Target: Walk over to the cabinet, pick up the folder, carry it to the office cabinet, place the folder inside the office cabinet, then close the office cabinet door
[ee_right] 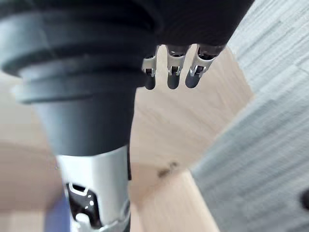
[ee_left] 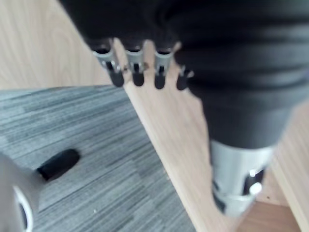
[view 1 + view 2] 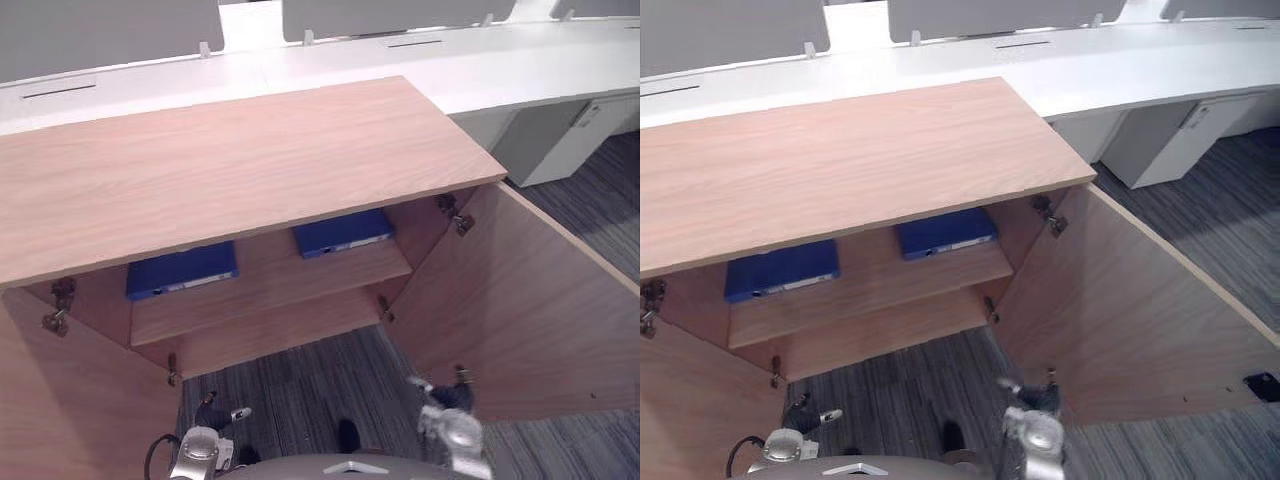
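A dark blue flat folder [image 3: 182,270] and a second blue folder [image 3: 342,232] lie apart on the shelf [image 3: 270,288] inside the light brown wooden cabinet [image 3: 230,160]. Its doors stand open. The left hand [image 2: 136,72] and the right hand [image 1: 173,72] hang low with loose fingers, holding nothing.

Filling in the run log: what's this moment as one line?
office cabinet: open | two blue folders on shelf | left hand: open, empty | right hand: open, empty
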